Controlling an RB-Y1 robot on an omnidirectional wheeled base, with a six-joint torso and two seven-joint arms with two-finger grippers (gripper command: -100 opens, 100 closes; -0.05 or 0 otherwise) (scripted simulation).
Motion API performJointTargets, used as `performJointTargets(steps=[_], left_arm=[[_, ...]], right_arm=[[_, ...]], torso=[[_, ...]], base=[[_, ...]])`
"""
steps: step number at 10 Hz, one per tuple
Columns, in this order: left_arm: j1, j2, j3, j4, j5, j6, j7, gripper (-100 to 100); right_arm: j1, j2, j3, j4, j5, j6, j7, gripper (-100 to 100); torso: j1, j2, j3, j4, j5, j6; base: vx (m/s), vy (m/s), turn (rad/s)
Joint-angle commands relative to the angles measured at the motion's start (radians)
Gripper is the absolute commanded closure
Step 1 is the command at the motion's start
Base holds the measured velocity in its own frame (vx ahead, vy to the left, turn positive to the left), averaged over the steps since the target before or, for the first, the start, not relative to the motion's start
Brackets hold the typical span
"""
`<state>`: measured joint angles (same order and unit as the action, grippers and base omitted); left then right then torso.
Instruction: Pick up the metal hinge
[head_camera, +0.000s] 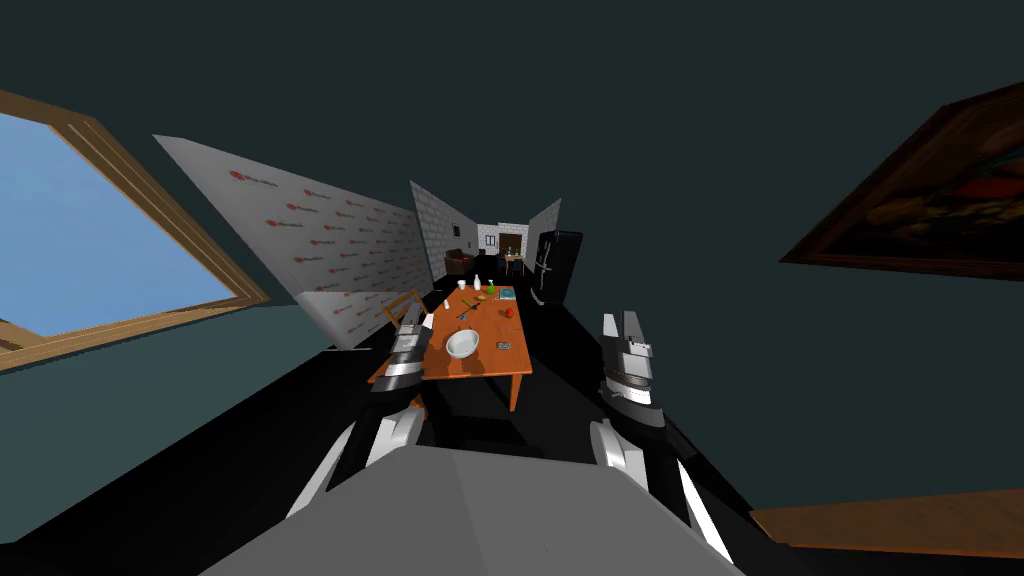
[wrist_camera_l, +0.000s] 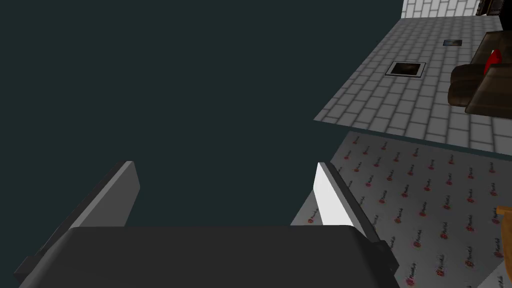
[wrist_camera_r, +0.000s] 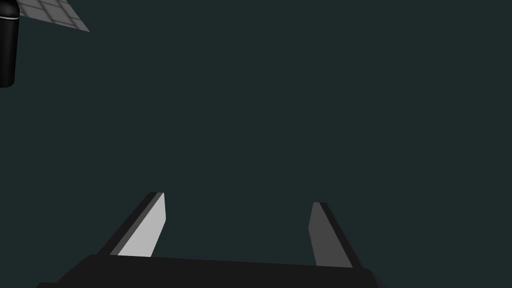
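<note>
Facing the table from a way off - both grippers spread and empty.
My left gripper (head_camera: 412, 318) and right gripper (head_camera: 620, 328) are hanging open, gripping nothing. The small grey piece I am taking for the hinge (head_camera: 504, 346) is lying on the orange table (head_camera: 495, 368) ahead, beside the white bowl (head_camera: 462, 344) - probably nearer my left hand. Its long axis is too small to read.

From the head we are looking down at a far orange table (head_camera: 495, 362). Past the left gripper (wrist_camera_l: 226, 163) we are seeing that view's red-dotted wall (wrist_camera_l: 425, 200); the right gripper (wrist_camera_r: 237, 198) is facing dark wall (wrist_camera_r: 280, 100).
</note>
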<state>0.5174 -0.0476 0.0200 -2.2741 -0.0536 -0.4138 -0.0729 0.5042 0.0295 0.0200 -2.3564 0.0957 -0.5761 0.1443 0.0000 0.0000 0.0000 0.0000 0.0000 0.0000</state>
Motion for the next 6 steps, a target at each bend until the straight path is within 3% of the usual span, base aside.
performJointTargets(steps=[1,6], left_arm=[[-0.020,0.042,0.002,0.027,0.002,0.018,0.012,-100],[-0.118,0.132,0.013,0.152,0.014,0.104,0.069,-100]], right_arm=[[0.000,0.000,0.000,0.000,0.000,0.000,0.000,0],[0.000,0.000,0.000,0.000,0.000,0.000,0.000,0]], torso=[[0.000,0.000,0.000,0.000,0.000,0.000],[-0.003,0.001,0.001,0.000,-0.001,0.000]], base=[[-0.010,-0.017,-0.070],[-0.021,-0.037,-0.094]])
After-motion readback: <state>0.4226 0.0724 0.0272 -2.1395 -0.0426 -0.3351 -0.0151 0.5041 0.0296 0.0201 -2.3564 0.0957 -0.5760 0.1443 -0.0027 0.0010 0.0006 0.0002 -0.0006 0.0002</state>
